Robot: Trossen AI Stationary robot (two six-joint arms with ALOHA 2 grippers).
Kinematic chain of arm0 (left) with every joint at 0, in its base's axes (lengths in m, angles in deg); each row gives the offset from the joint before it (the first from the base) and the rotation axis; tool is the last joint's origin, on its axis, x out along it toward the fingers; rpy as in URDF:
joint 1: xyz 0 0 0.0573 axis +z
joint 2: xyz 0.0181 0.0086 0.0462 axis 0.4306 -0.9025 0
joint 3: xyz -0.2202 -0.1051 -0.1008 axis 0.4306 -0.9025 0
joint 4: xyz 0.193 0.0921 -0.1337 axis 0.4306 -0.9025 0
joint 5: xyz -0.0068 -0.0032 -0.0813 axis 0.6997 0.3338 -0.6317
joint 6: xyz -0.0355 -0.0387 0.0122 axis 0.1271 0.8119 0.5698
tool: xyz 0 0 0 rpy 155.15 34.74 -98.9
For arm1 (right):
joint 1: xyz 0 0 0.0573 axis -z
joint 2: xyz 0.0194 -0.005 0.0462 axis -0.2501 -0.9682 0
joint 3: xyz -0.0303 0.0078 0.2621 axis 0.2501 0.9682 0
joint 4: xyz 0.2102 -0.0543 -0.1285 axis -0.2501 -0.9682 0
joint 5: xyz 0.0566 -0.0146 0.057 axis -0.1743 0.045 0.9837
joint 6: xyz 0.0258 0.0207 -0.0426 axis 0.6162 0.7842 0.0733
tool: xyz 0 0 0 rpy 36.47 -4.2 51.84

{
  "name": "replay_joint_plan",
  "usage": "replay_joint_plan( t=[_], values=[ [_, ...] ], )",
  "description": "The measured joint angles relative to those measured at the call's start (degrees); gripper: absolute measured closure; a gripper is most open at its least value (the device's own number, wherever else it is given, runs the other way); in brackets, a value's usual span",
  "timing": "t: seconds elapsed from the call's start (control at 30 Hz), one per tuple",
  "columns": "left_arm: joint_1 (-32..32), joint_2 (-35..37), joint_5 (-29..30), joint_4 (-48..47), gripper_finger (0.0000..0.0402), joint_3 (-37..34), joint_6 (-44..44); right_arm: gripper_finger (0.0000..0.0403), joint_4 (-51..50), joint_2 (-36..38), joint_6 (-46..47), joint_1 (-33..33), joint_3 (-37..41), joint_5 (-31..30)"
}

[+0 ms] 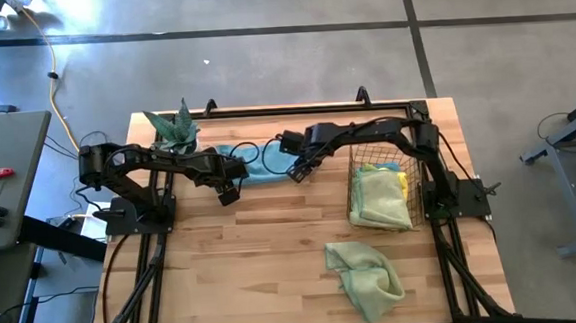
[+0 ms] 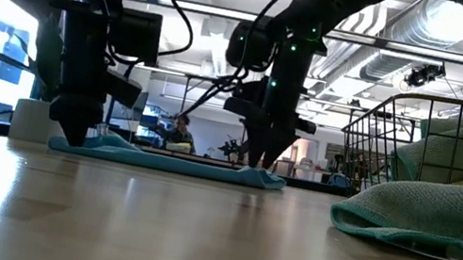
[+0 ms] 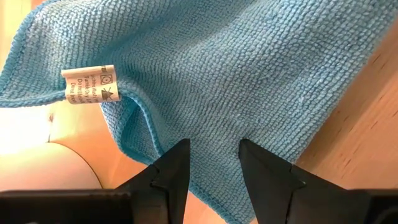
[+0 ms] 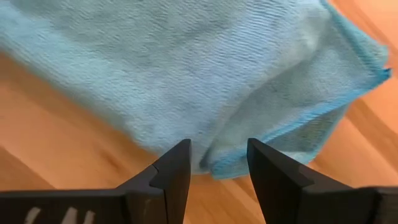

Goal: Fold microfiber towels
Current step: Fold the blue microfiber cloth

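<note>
So I had the light blue towel (image 1: 258,163) lying flat at the far side of the surface (image 1: 255,274), near the potted plant (image 1: 176,128). My left claw (image 3: 214,165) and right claw (image 4: 217,165) were both spread open over opposite edges, gripping nothing. My worry was catching only one layer at that doubled hem, or pinching unevenly, so the fold came out crooked.

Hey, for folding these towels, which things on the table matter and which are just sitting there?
Part of the job:
blue towel, with the left gripper and right gripper open at its edges
green towel on the table
towels in the basket

Just lying about:
wire basket
potted plant
</note>
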Motion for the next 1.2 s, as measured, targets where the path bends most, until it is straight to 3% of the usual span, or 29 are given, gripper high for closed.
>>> replay_joint_plan(
  t=[0.3, 0.67, 1.2],
  values=[
    [0.0, 0.0, 0.0, 0.02, 0.0268, 0.0, 0.0, 0.0254, -0.38, -2.16, 2.56, -0.61, -0.04, 0.86],
    [0.01, 0.0, -0.02, 0.02, 0.0268, 0.0, 0.0, 0.0254, -3.36, 1.21, 4.54, -0.93, -0.04, -4.02],
    [0.0, -0.02, 0.22, 0.04, 0.0268, 0.0, 0.07, 0.0254, -2.04, -1.85, 4.99, -1.47, -0.04, -2.76]
  ],
)
